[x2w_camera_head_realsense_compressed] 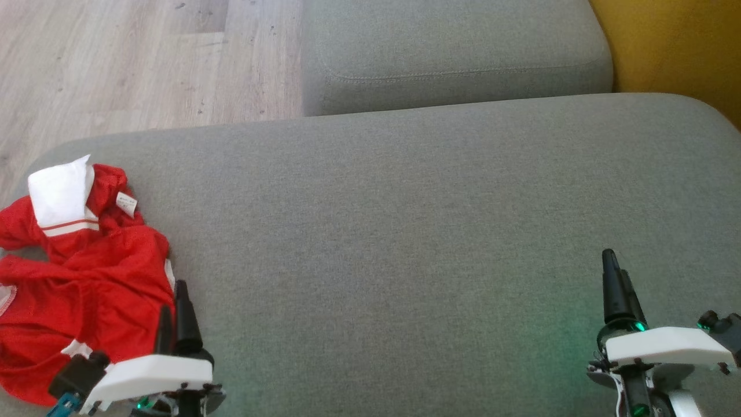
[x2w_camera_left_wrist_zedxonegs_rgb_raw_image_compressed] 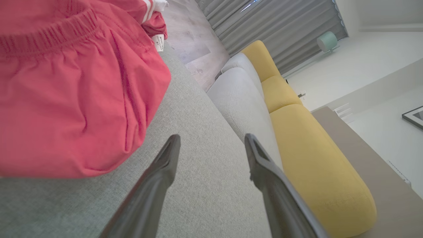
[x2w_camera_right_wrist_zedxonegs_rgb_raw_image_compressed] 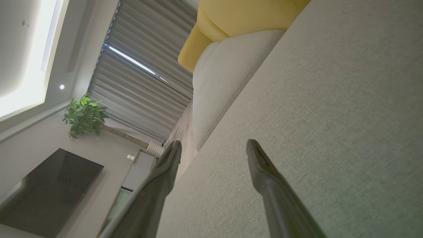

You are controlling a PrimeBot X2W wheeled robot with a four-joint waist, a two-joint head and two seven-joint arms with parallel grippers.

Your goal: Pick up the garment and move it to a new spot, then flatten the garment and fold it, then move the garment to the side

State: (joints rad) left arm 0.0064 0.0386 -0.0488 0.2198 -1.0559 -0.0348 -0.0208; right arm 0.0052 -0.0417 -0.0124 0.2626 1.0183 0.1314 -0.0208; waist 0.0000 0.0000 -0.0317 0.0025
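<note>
1. Left claw [x2w_camera_head_realsense_compressed: 173,298] was recorded nearest the head camera. In the left wrist view its fingers [x2w_camera_left_wrist_zedxonegs_rgb_raw_image_compressed: 158,178] were seen spread wide, with bare grey cushion between them. It was noted as open and empty.
2. The garment [x2w_camera_head_realsense_compressed: 87,272], red with a white panel [x2w_camera_head_realsense_compressed: 58,191] and a small label [x2w_camera_head_realsense_compressed: 126,202], was found crumpled in a heap just left of the left claw and a little ahead of its tips. The nearer finger was seen close beside the red hem. Whether the two touched could not be settled.
3. The right claw [x2w_camera_head_realsense_compressed: 615,272] was noted with fingers likewise parted and nothing held. It was over the bare sofa cushion [x2w_camera_head_realsense_compressed: 405,220], and the garment lay well apart, far to its left.
4. Progress was judged to be at the very start. No cloth was gripped, and the garment was neither flattened nor folded.
5. Pick-up, transfer, flattening, folding and setting aside were all entered as outstanding.
6. The broad bare stretch between the two claws was judged a usable new spot.
</note>
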